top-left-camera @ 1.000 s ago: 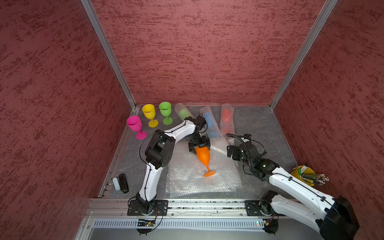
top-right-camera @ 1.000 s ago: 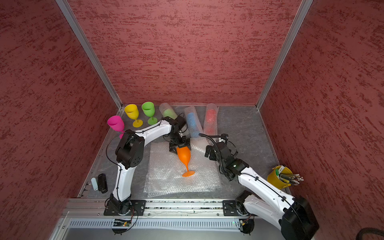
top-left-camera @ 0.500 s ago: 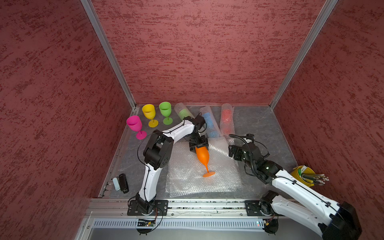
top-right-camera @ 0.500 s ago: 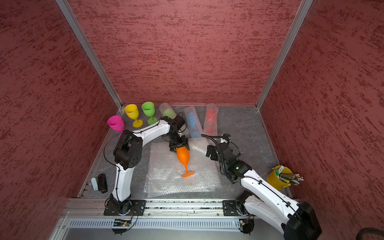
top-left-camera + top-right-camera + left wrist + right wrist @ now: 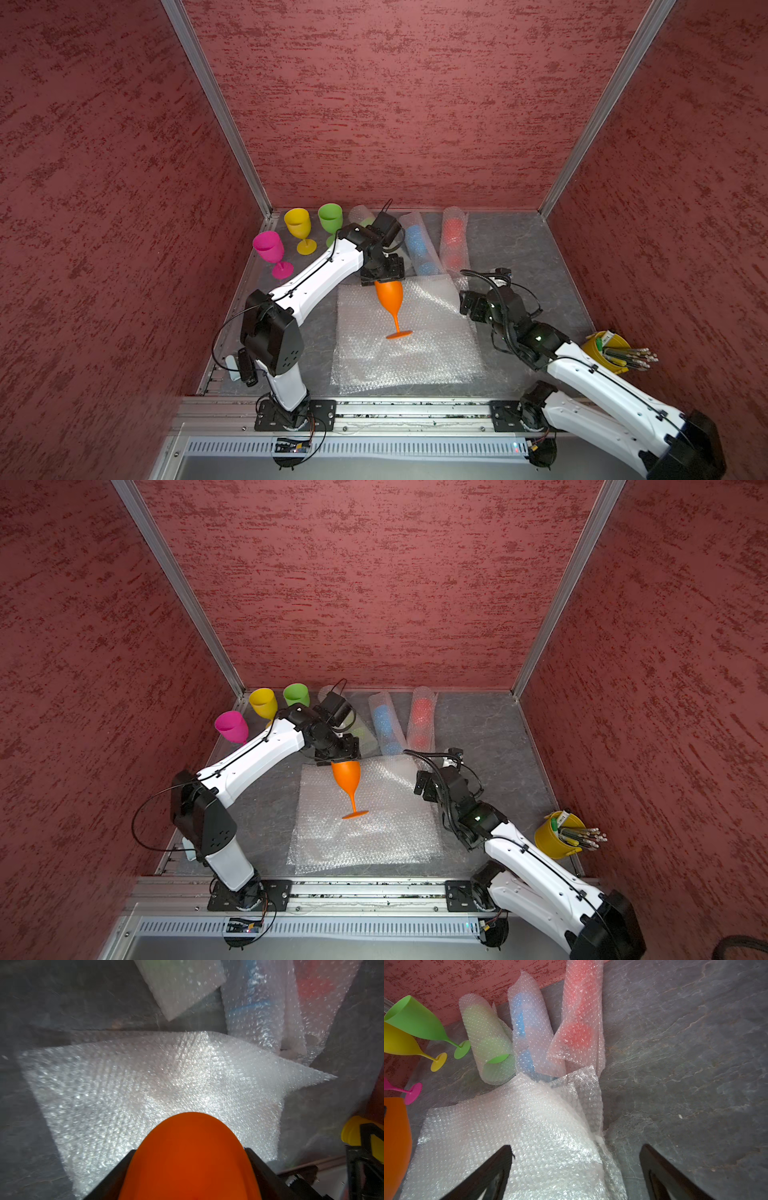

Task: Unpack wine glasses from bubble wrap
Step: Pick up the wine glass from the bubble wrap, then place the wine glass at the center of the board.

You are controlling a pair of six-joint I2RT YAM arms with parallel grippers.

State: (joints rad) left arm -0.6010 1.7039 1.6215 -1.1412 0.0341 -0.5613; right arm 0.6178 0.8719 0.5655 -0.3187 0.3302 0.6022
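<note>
Two hands: left hand [image 5: 384, 281] clasps the orange goblet [image 5: 390, 300]; right hand [image 5: 576, 1147] gapes wide, empty.

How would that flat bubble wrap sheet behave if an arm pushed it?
Probably floppy: the bubble wrap sheet is rumpled near the right gripper. It looks thin and see-through, so likely light; a push would probably bunch or slide it on the smooth table.

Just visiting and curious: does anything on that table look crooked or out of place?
Only the orange goblet looks askew: it leans over the flat bubble wrap sheet, gripped at its bowl by the left gripper. The pink goblet, yellow goblet and green goblet stand upright.
</note>
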